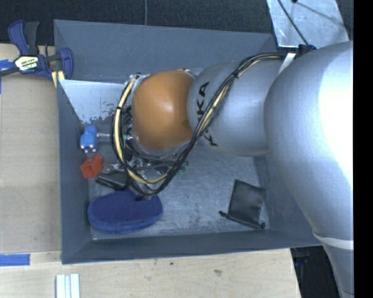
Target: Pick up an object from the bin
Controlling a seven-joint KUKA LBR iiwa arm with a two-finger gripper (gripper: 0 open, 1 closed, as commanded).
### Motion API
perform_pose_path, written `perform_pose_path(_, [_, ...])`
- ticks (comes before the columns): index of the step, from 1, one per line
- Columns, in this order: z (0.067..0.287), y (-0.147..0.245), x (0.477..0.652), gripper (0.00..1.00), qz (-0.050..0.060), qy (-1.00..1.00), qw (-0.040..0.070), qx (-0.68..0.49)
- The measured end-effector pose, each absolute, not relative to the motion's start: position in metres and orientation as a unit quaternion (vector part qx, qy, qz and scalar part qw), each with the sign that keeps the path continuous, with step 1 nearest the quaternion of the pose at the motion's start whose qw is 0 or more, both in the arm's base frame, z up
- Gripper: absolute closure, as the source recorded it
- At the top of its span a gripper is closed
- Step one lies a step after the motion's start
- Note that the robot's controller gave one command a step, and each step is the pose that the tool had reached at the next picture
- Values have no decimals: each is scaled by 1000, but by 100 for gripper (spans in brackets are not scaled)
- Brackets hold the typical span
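My gripper [132,161] is low in the left half of the bin, and only its dark body shows under the arm's orange dome and cables. Just left of it lies a small red block [92,165]. A small blue and white piece [87,138] sits above the block, by the left wall. A flat, dark blue oval pad [125,213] lies right below the gripper, along the front wall. A dark piece [112,180] sticks out between the red block and the pad. I cannot tell if it is loose.
A flat black rectangular thing [245,202] lies at the front right of the bin floor, partly tilted. The thick silver arm crosses the bin from the right and hides its middle and back.
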State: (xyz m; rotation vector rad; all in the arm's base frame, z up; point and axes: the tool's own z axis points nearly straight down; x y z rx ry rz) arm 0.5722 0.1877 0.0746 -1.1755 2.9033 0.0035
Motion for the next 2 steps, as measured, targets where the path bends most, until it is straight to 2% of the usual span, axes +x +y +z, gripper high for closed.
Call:
perform_pose_path(1, [150, 210, 584, 100, 0, 922, 3, -386])
perform_pose_path(2, [225, 209, 561, 100, 0, 918, 1, -398])
